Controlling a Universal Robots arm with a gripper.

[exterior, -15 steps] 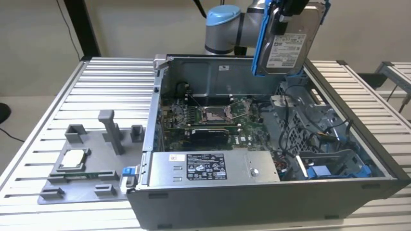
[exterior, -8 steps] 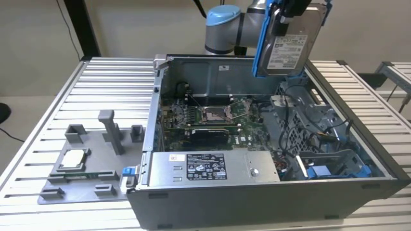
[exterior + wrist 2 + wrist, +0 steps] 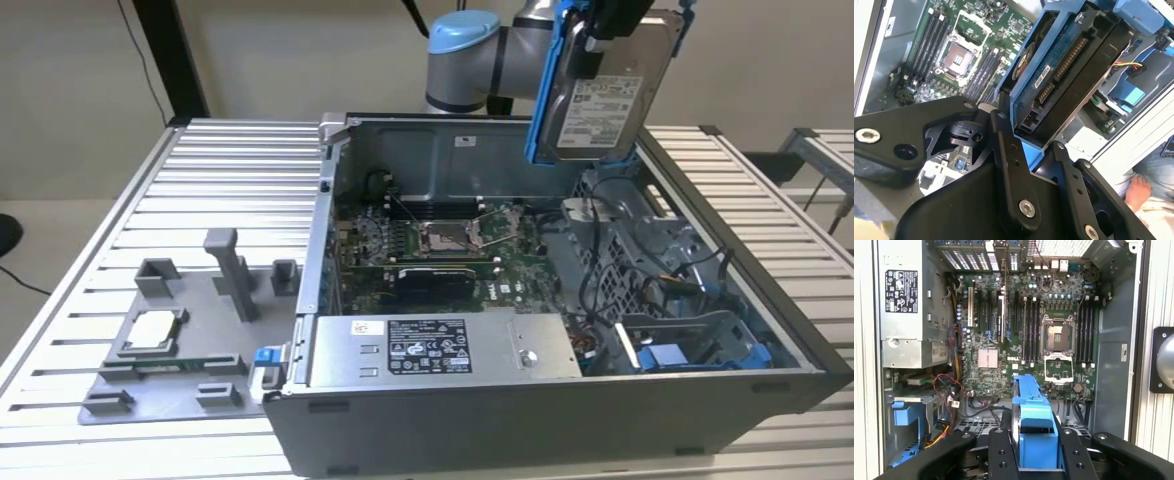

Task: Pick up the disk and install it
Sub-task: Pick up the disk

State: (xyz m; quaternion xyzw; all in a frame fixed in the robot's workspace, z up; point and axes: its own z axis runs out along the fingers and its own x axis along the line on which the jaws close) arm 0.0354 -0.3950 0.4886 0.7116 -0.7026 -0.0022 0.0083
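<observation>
Exterior view: hand [image 3: 603, 45] at the top edge, clamped on the disk [image 3: 607, 100]. Disk hangs upright in the air, label facing the camera, blue bracket along its sides, above the far right part of the open case [image 3: 400, 420] and not touching it. Case lies on its side on the slatted tabletop [image 3: 227, 170]; inside it, board [image 3: 441, 240] in the middle, silver box [image 3: 427, 345] at the near wall, blue bay [image 3: 694, 355] in the near corner at the exterior view's right. Grey fixture [image 3: 174, 395] on the tabletop at the exterior view's left of the case, small chip [image 3: 150, 330] sitting on it. Second wrist view: black fingers [image 3: 1010, 155] closed on the disk [image 3: 1069, 65], connector end and circuit side showing, board beyond it. First wrist view: disk [image 3: 1035, 430] edge-on between two fingers [image 3: 1001, 455], blue bracket gripped, held over the open case with the board [image 3: 1019, 340] beyond; box [image 3: 906, 300] and bay [image 3: 909, 420] along one case wall.
</observation>
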